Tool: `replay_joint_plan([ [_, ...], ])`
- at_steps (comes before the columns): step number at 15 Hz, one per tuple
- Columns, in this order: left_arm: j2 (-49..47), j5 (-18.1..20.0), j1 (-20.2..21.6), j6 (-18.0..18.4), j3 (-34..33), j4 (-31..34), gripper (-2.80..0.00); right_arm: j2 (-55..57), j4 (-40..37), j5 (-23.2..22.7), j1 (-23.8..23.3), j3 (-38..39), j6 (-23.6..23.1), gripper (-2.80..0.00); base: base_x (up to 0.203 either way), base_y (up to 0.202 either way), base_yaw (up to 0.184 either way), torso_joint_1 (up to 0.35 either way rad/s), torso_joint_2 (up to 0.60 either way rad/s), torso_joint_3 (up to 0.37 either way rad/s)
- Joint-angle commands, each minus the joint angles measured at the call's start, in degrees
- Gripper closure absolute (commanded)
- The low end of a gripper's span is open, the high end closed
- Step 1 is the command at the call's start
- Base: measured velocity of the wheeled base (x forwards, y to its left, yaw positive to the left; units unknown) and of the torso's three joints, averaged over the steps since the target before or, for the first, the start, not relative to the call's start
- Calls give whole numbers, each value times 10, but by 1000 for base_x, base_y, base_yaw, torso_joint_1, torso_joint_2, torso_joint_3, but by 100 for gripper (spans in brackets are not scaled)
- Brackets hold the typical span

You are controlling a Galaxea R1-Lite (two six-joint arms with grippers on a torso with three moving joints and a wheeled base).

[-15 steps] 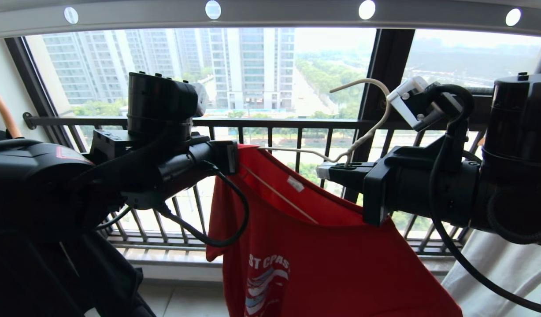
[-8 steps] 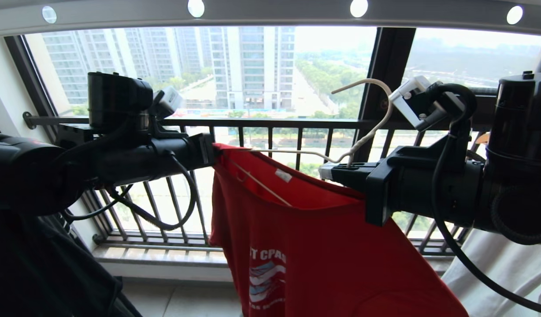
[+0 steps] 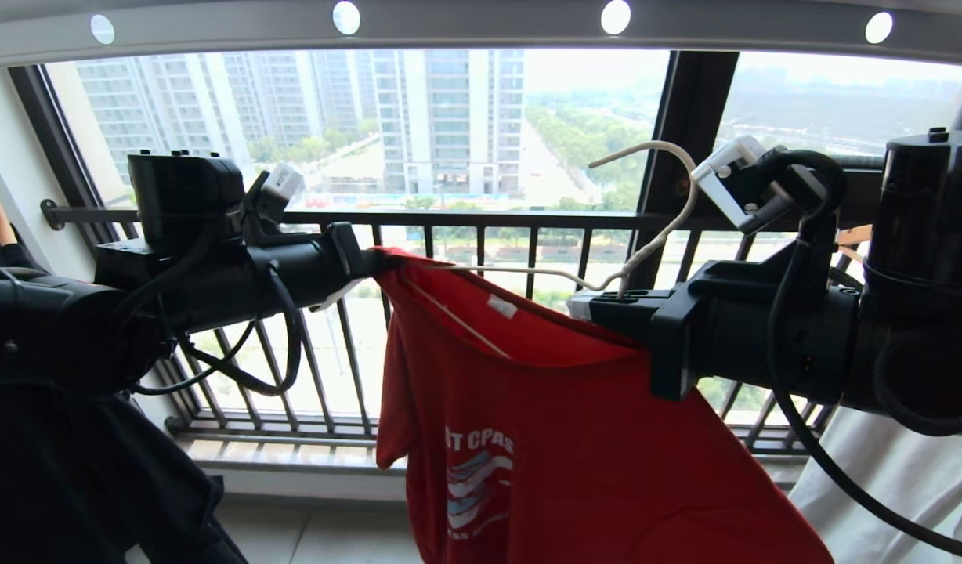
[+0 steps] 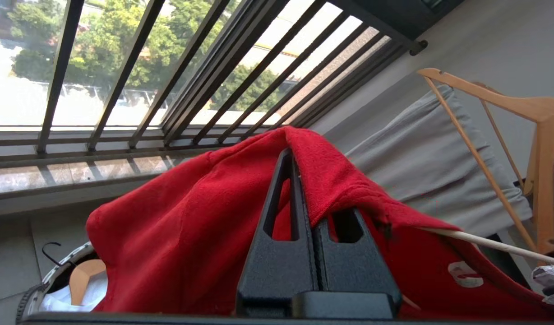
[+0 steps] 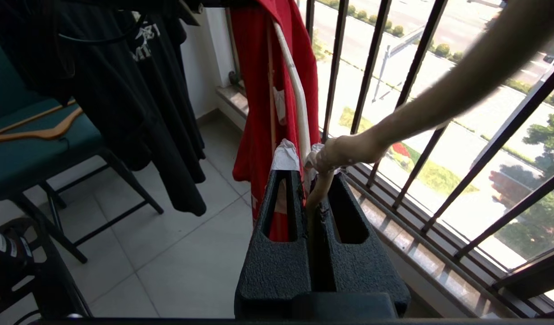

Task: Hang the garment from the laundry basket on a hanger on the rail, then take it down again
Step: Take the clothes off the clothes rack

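The red short-sleeved T-shirt [image 3: 575, 439] is being held below the grey perforated rail [image 3: 481, 27], its shoulder pinched by the closed left hand [image 3: 369, 262]; the thin white wire hanger [image 3: 645, 227] is being clamped by the closed right hand [image 3: 587, 305].

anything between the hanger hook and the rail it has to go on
Nothing visible. In the head view the white wire hanger hook points up into open air below the grey rail, with only the window behind. The right claw grips the hanger neck; the left claw pinches the red T-shirt shoulder.
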State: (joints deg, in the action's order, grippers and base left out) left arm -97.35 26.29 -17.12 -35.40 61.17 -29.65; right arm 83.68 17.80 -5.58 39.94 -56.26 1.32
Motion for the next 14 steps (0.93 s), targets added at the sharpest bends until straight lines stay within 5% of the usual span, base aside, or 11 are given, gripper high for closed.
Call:
replay_joint_plan([
  [1,-28,0,3,-9,-9,-32,0,0,1,0,0,-1,0,0,0,0,0,0,0,0],
  [14,-60,-4,20,-7,-6,-65,0,-2,3,0,-1,-2,1,0,0,0,0,0,0,0],
])
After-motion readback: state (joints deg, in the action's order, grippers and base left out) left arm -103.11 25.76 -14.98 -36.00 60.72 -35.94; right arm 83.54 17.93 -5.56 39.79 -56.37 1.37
